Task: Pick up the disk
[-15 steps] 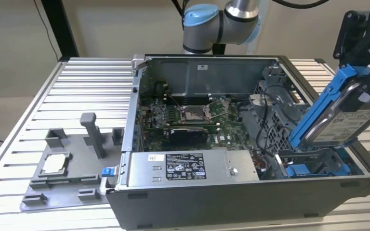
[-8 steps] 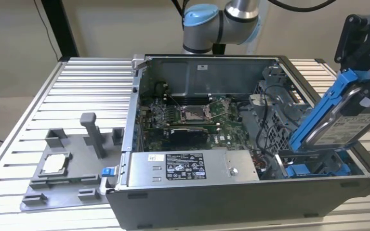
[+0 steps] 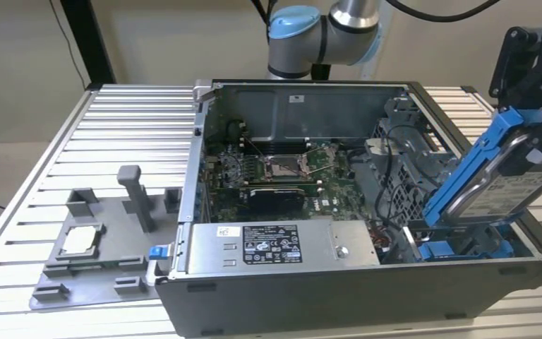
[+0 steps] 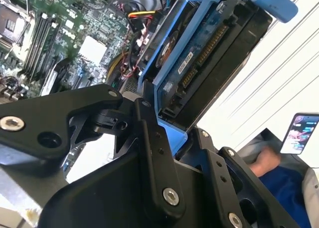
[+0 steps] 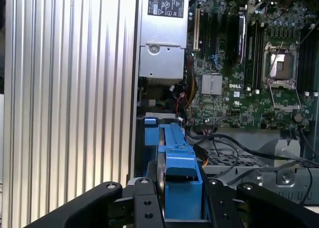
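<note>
I have the disk (image 3: 502,187) up on edge at the exterior view's right, tilted steeply and lifted most of the way clear of the drive bay in the near right corner of the open computer case (image 3: 346,296). Its lower end hangs just above the blue bay rails (image 3: 459,248). The pincer (image 5: 182,200) is clamped on the blue bracket (image 5: 174,148) at the upper end; in the first wrist view I can see the two black fingers (image 5: 145,208) pressed against either side of the blue plastic, with no gap between pad and frame.

In the second wrist view the drive's connector edge (image 4: 204,53) and circuit-board side face the camera, sitting inside the bracket.

My read on handling: a metal drive like this should be dense and rigid for its size, so held at one end it will want to swing downward. The bracket is thin plastic and probably flexes, so squeezing across it is less firm than gripping the metal body, though it keeps the pads off the exposed board. The label face looks smooth and likely slippery. I judge the drive fragile to knocks, and the motherboard (image 3: 281,169) and loose cables (image 3: 408,141) lie near, to its left, inside the case. The case rests on the ribbed counter (image 3: 121,134).
</note>
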`<action>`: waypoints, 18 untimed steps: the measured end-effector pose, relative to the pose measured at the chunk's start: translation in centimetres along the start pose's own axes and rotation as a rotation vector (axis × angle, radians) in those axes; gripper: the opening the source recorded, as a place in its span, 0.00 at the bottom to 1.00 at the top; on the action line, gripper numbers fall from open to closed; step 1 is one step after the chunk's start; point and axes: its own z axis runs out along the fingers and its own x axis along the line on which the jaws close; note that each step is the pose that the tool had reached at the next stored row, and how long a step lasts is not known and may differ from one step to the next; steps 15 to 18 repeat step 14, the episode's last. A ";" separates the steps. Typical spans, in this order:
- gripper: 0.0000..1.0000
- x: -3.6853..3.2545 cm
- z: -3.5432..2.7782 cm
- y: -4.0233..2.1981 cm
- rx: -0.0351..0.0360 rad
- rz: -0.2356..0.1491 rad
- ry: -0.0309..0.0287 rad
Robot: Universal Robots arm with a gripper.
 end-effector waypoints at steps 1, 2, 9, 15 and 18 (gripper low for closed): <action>0.00 0.03 0.01 0.00 0.0001 0.000 -0.0009; 0.00 0.06 0.03 0.01 0.0001 0.000 -0.0019; 0.00 0.12 0.04 0.01 0.0000 -0.001 -0.0023; 0.00 0.12 0.04 0.01 0.0000 -0.002 -0.0022; 0.00 0.12 0.04 0.01 0.0000 -0.002 -0.0022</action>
